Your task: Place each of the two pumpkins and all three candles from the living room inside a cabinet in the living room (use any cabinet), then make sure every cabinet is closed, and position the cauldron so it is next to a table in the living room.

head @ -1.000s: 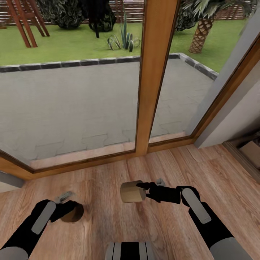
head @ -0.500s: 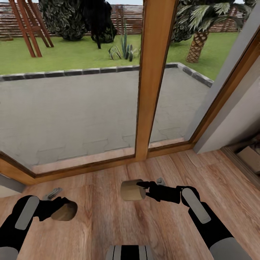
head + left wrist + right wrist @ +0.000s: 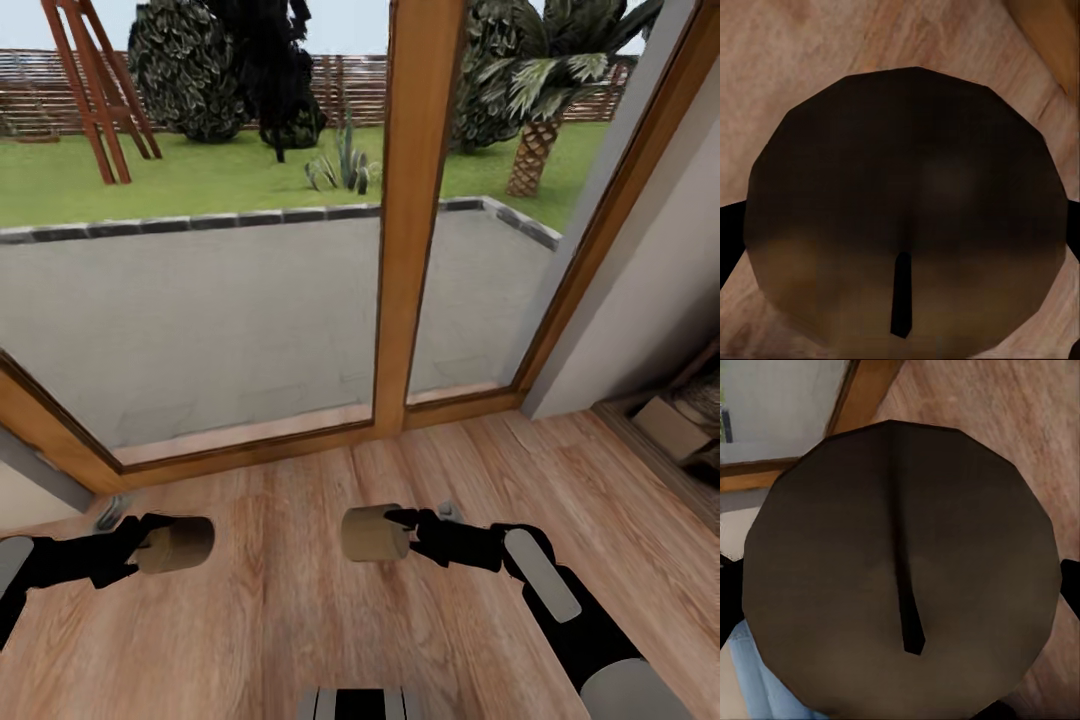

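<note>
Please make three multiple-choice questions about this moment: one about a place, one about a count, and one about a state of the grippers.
1. What stands straight ahead of the robot?
A. a glass door with a wooden frame
B. a kitchen sink
C. a bookshelf

2. How many candles are being carried?
A. none
B. one
C. two

3. What is the state of the right gripper?
A. open and empty
B. shut on a candle
C. resting on the floor

Answers: 1 A, the wooden frame rises over the floor. 2 C, left candle, right candle. 3 B, the right gripper clamps its candle; the left gripper too.

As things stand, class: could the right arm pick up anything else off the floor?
Probably not: the right gripper is already shut on a candle, so its fingers are occupied, and the wooden floor nearby shows nothing loose to take.
</note>
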Motion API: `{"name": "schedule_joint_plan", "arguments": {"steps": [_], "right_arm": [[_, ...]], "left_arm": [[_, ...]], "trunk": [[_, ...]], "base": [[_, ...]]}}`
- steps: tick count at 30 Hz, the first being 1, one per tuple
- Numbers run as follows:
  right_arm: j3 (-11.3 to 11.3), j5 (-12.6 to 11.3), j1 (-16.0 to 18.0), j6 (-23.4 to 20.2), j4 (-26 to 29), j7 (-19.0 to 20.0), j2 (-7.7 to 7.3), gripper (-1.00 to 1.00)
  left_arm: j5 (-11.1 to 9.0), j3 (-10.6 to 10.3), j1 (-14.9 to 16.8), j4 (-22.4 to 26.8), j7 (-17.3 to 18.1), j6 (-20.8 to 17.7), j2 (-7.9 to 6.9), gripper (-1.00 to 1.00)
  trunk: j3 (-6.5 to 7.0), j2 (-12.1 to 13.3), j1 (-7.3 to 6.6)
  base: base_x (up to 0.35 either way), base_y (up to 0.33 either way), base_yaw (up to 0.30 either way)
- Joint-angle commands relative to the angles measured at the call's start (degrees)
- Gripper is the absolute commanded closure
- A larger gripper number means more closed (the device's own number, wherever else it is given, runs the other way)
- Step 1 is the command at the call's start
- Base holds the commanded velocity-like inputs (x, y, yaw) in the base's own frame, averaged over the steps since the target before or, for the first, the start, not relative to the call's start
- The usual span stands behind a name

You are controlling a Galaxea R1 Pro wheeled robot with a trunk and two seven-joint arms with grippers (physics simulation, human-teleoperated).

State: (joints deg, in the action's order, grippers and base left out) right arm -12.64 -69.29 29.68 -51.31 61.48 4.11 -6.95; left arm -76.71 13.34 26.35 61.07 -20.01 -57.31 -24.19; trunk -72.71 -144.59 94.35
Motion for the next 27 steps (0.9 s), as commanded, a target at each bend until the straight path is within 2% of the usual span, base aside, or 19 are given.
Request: {"name": "schedule_joint_plan", "arguments": {"steps": [1, 3, 6, 10, 15, 18, 27], "right_arm": [[-0.05, 0.30, 0.03, -0.07, 0.12, 0.35, -0.09, 1.00], [-0.02, 0.27, 0.03, -0.03, -0.01, 0.51, -0.16, 1.00], [-0.01, 0.22, 0.03, -0.02, -0.24, 0.84, -0.17, 1.00], [-0.01, 0.13, 0.03, -0.02, -0.49, 0.97, -0.17, 1.00], [-0.01, 0.04, 0.03, 0.05, -0.57, 1.07, -0.19, 1.00], [0.02, 0.04, 0.03, 0.06, -0.60, 1.14, -0.18, 1.00], [0.03, -0.34, 0.03, 1.59, -1.64, 1.34, -0.20, 1.00]], "left_arm": [[-1.77, -0.01, -0.02, -0.21, -0.55, -0.15, -0.33, 1.00], [-3.03, -0.13, -0.14, -0.59, -0.56, -0.15, -0.80, 1.00], [-3.73, -0.43, -0.16, -0.69, -0.51, -0.16, -0.76, 1.00], [-7.48, -1.04, -0.16, -0.77, -0.48, -0.17, -0.69, 1.00], [-11.48, -5.25, -0.16, -0.78, -0.48, -0.11, -0.76, 1.00], [-13.89, -6.36, -0.16, -0.78, -0.47, -0.10, -0.83, 1.00], [-14.86, -6.74, -0.16, -0.78, -0.48, -0.16, -0.94, 1.00]], "trunk": [[0.19, 0.00, -0.07], [0.63, 0.03, -0.12], [1.29, 0.07, -0.20], [2.18, 0.12, -0.30], [3.42, 0.19, -0.43], [4.22, 0.23, -0.51], [6.66, 0.35, -0.74]], "base": [[-0.344, 0.000, 0.000], [-0.286, 0.000, 0.000], [-0.090, 0.000, 0.000], [-0.014, 0.000, -0.005], [-0.002, 0.000, -0.178], [0.000, 0.000, -0.257], [-0.001, 0.000, -0.263]]}}
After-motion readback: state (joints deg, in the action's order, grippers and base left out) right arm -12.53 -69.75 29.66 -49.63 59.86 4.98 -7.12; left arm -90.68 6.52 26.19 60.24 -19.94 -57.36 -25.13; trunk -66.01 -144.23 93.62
